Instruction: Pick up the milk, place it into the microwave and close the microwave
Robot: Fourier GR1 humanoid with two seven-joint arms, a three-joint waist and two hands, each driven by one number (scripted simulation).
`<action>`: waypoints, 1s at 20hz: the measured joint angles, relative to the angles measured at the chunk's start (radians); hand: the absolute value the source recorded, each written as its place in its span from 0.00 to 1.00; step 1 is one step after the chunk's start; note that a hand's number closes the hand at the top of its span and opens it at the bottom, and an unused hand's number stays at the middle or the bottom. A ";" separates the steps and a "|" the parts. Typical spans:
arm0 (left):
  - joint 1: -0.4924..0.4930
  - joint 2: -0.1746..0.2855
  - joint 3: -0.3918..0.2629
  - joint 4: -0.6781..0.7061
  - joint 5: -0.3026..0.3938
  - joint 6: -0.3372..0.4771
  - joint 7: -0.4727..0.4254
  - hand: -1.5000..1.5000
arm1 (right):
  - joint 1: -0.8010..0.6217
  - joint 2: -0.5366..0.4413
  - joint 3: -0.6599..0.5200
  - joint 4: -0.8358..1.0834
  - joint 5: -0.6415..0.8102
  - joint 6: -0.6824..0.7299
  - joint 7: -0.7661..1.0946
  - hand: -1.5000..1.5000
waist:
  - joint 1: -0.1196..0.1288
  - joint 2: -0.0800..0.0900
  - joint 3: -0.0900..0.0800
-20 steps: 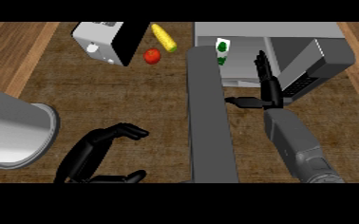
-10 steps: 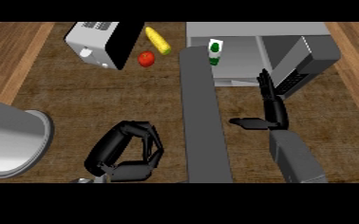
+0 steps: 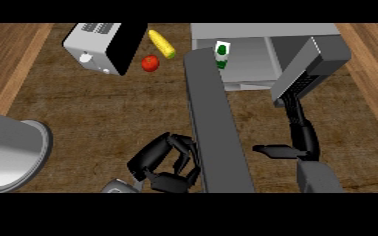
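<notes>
The milk carton, white with a green mark, stands upright inside the open microwave at the top right. The microwave's door swings out toward me as a long dark grey slab. My left hand sits just left of the door's near end, its fingers curled and holding nothing. On the door's other side is my right hand, open, with straight fingers pointing up at the lower corner of the microwave's grey side panel and the thumb stuck out to the left. Both hands are well short of the milk.
A silver toaster stands at the top left, with a red tomato and a yellow corn cob beside it. A large grey bowl lies at the left edge. The wooden counter spreads between them.
My left hand has curled shut and moved right, up to the door's near end. The right hand has drawn back from the microwave toward me. The milk has not moved.
</notes>
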 measured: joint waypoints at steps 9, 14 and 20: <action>-0.124 0.000 -0.247 0.205 0.065 0.173 -0.062 1.00 | 0.294 -0.036 0.030 -0.457 -0.076 0.082 0.142 0.00 | -0.014 0.006 0.000; -0.228 0.003 -0.411 0.280 0.194 0.372 -0.048 1.00 | 0.371 -0.079 0.012 -0.640 -0.162 0.161 0.233 0.00 | -0.020 0.011 0.000; -0.318 0.012 -0.531 0.316 0.358 0.599 -0.030 1.00 | 0.411 -0.109 0.011 -0.772 -0.249 0.242 0.309 0.00 | -0.054 0.019 -0.001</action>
